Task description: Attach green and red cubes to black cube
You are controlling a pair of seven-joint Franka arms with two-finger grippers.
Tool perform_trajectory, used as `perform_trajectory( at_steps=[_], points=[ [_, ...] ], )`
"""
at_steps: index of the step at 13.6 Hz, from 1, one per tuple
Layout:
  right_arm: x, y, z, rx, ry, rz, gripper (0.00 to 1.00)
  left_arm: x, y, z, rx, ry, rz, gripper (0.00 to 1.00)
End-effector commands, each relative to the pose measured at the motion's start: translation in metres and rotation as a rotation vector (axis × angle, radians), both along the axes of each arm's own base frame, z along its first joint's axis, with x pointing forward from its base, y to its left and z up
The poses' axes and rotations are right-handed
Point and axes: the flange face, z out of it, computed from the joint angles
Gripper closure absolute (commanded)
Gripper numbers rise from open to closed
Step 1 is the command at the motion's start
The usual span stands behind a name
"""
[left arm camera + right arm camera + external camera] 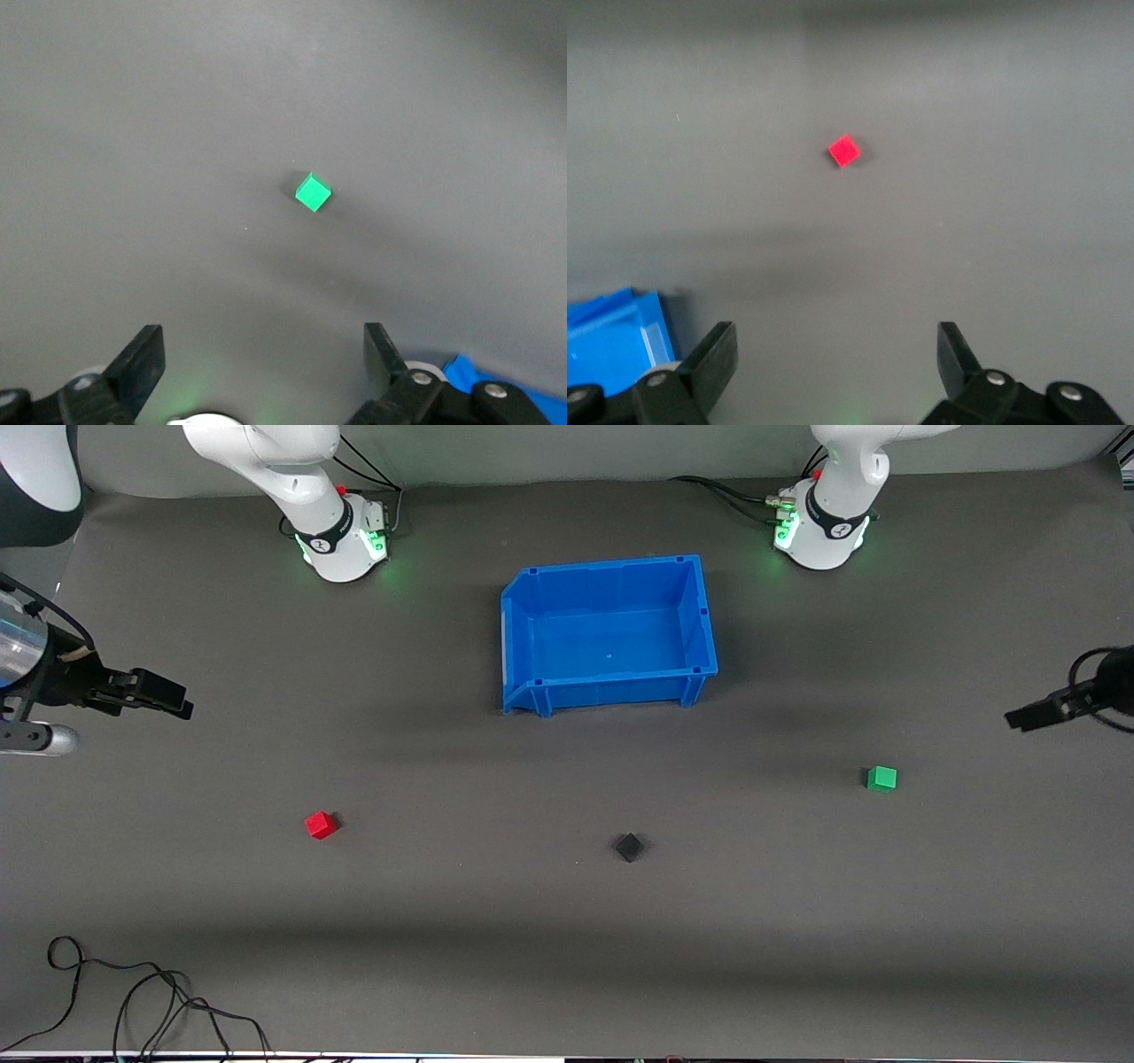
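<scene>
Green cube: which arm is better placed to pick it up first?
Left. The green cube lies toward the left arm's end, and the open left gripper views it. The open right gripper faces the red cube.

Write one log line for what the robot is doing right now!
left gripper: open, up over mat | right gripper: open, up over mat | green cube, red cube, black cube: apart, untouched
</scene>
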Motion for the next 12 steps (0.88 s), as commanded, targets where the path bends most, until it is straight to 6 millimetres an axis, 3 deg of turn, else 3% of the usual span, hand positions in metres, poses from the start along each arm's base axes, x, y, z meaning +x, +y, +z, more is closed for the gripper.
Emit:
perform_trajectory(
  at_steps=[1,5,9,12],
  points=[
    [0.023,0.000,-0.057,0.020,0.096,0.055,0.00,-0.003,-0.006,-0.033,0.057,-0.034,0.234,0.00],
    [0.043,-0.005,-0.136,0.017,0.141,0.120,0.00,0.005,-0.016,-0.084,0.088,-0.083,0.469,0.00],
    [0.045,-0.003,-0.220,0.017,0.052,0.122,0.00,0.028,-0.032,-0.176,0.143,-0.065,0.648,0.00],
    [0.058,0.004,-0.272,0.024,0.014,0.131,0.00,0.028,-0.032,-0.238,0.165,0.004,0.667,0.04]
  ],
)
